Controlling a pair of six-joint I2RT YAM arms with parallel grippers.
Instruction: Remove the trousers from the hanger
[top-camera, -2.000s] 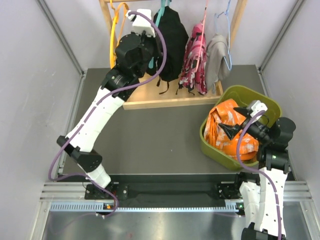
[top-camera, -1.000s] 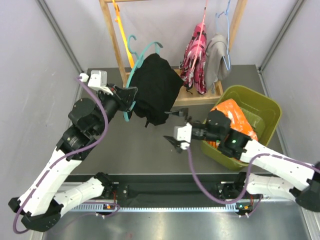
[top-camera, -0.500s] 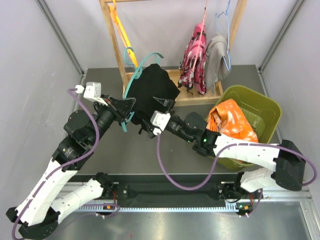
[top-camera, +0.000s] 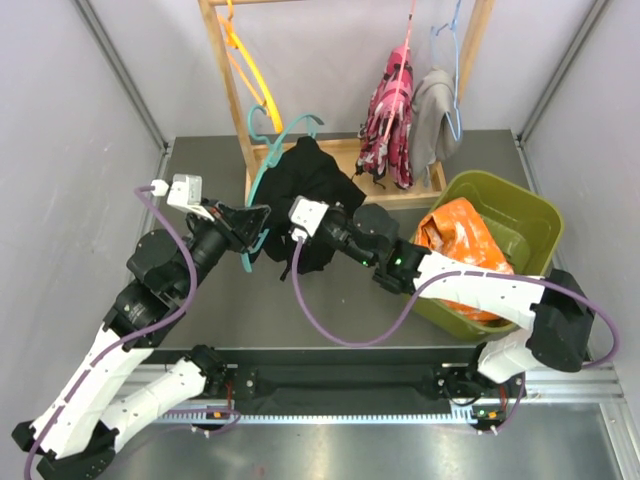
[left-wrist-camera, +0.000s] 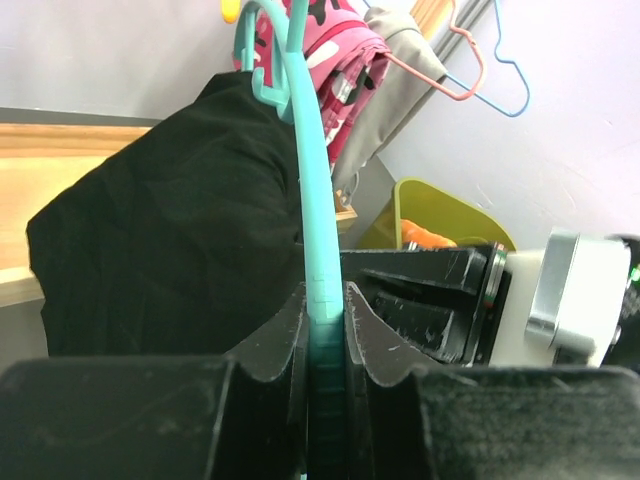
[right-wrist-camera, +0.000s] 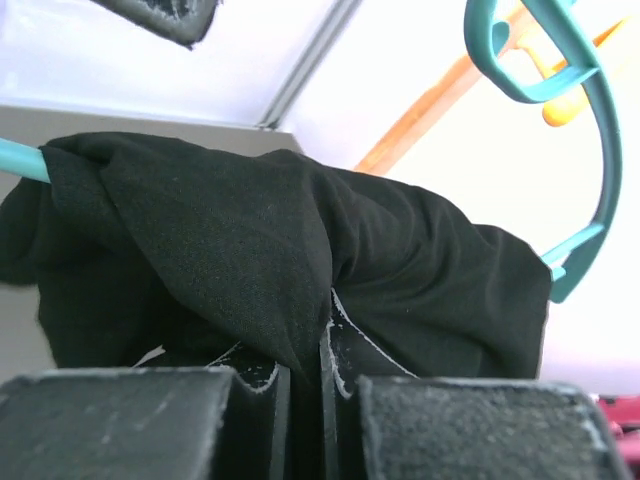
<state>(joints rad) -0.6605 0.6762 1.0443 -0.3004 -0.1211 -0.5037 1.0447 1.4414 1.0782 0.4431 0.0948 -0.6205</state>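
The black trousers (top-camera: 312, 190) drape over a teal hanger (top-camera: 262, 170) held above the table in front of the rack. My left gripper (top-camera: 252, 222) is shut on the teal hanger (left-wrist-camera: 316, 240) at its sloping shoulder. My right gripper (top-camera: 322, 225) is shut on a fold of the black trousers (right-wrist-camera: 300, 260), pinched between its jaws. Orange trousers (top-camera: 458, 250) lie in the green bin (top-camera: 520, 205). Floral trousers (top-camera: 388, 115) and grey trousers (top-camera: 432, 115) hang on the wooden rack (top-camera: 225, 70).
An empty orange hanger (top-camera: 245, 55) hangs on the rack's left side. A pink hanger and a blue hanger (top-camera: 455, 40) carry the floral and grey garments. The rack's wooden base (top-camera: 400, 195) lies behind the grippers. Grey walls close in both sides.
My right gripper has reached left from near the bin to the black trousers and shut on a fold. The left arm has drawn the hanger well nearer.
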